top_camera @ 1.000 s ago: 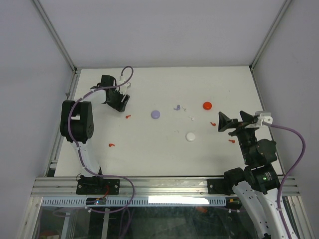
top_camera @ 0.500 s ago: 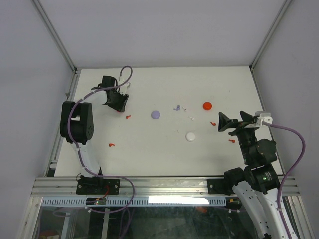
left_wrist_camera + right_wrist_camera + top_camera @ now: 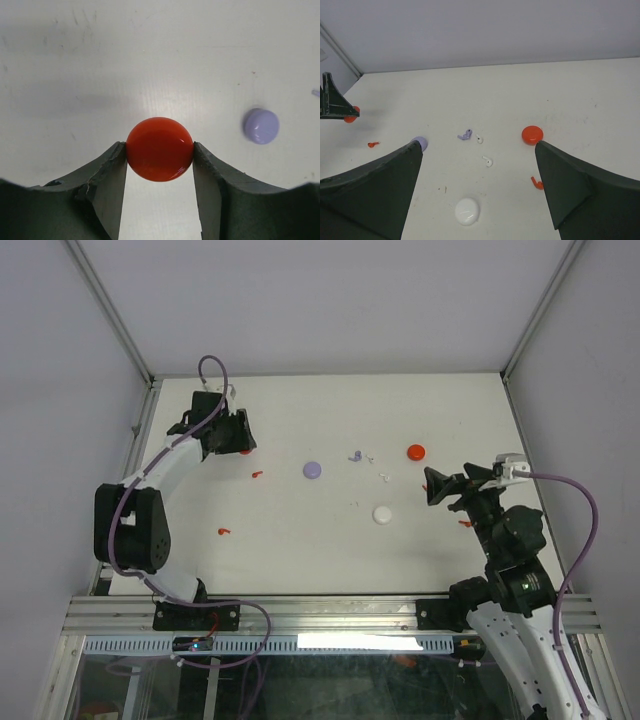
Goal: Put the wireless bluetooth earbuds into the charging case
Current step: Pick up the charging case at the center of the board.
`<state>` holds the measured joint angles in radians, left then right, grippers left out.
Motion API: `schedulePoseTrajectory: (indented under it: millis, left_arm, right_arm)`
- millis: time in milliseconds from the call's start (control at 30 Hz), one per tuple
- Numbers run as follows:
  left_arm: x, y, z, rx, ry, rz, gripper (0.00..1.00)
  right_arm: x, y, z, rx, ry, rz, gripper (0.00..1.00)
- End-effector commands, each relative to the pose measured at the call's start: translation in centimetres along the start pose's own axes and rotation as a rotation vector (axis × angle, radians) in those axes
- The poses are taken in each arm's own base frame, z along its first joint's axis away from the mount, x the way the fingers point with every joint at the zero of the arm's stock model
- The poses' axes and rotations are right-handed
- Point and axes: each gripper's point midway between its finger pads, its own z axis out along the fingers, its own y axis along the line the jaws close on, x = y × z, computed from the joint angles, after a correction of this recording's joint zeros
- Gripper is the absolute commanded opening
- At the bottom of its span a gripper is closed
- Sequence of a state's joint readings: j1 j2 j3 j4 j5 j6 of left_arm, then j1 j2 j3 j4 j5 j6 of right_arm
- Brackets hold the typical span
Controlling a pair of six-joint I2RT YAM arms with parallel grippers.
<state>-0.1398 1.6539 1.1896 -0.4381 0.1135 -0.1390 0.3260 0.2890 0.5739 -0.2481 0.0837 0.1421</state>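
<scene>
My left gripper (image 3: 238,436) is shut on a round red charging case (image 3: 159,149), its fingers (image 3: 107,175) pressed against both sides of it at the far left of the table. Red earbuds lie loose at the left (image 3: 257,475) and nearer the front (image 3: 224,532). A lilac earbud (image 3: 465,135) and two white earbuds (image 3: 487,161) lie mid-table. Another red earbud (image 3: 536,183) lies by my right gripper (image 3: 478,145), which hangs open and empty above the table's right side.
A lilac case (image 3: 312,469), a white case (image 3: 383,513) and a second red case (image 3: 416,451) rest shut on the white table. One more red earbud (image 3: 465,523) lies under the right arm. Walls and an aluminium frame enclose the table.
The left gripper closed on the red case and rose with it above the table. The right gripper shifted slightly to the left.
</scene>
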Motion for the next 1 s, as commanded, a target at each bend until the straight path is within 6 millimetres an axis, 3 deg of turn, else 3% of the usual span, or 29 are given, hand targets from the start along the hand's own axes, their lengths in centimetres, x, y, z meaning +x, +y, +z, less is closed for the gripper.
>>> schedulePoseTrajectory:
  millis: [0, 200, 333, 400, 500, 767, 967]
  left_arm:
    - [-1.6, -4.3, -2.3, 0.092, -0.103, -0.242, 0.43]
    - [-1.2, -8.9, -4.0, 0.154, -0.142, -0.356, 0.41]
    - [-0.6, -11.4, -4.3, 0.192, -0.161, -0.48, 0.37]
    - [-1.0, -12.8, -5.5, 0.223, -0.199, -0.528, 0.37]
    - [-0.8, -14.6, -6.2, 0.247, -0.218, -0.601, 0.38]
    - [-0.3, -17.8, -8.3, 0.309, -0.276, -0.742, 0.38]
    - [-0.1, -19.9, -10.0, 0.336, -0.332, -0.817, 0.37]
  right_arm:
    - [-2.1, 2.0, 0.2, -0.086, -0.044, 0.038, 0.99]
    - [-0.5, 3.3, 1.8, -0.137, 0.013, 0.132, 0.99]
    - [2.0, 6.1, 3.4, -0.287, 0.09, 0.203, 0.99]
    - [2.9, 7.5, 4.1, -0.371, 0.095, 0.229, 0.99]
    - [3.7, 8.7, 4.8, -0.445, 0.074, 0.245, 0.99]
    - [5.3, 11.0, 6.0, -0.551, 0.0, 0.252, 0.99]
    - [6.3, 14.0, 7.2, -0.603, -0.041, 0.246, 0.99]
